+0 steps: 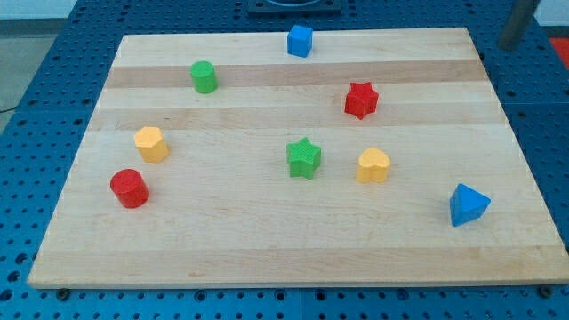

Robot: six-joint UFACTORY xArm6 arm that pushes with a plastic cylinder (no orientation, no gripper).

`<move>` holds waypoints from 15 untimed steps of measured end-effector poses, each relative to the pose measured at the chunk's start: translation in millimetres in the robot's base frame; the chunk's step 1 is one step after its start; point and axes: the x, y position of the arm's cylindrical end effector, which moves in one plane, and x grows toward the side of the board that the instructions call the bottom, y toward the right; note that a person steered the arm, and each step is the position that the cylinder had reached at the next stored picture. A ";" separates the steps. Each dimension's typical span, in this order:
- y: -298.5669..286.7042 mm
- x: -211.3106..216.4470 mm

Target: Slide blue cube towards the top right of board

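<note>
The blue cube (300,41) sits at the board's top edge, a little right of the middle. A grey rod comes in at the view's top right corner, and my tip (509,44) is just past the board's top right corner, far to the right of the blue cube. It touches no block.
On the wooden board (267,249) lie a green cylinder (204,76), a red star (361,100), a yellow hexagonal block (151,143), a red cylinder (130,188), a green star (304,158), a yellow heart-shaped block (373,165) and a blue triangular block (468,205).
</note>
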 end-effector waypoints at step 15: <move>-373.7 18.3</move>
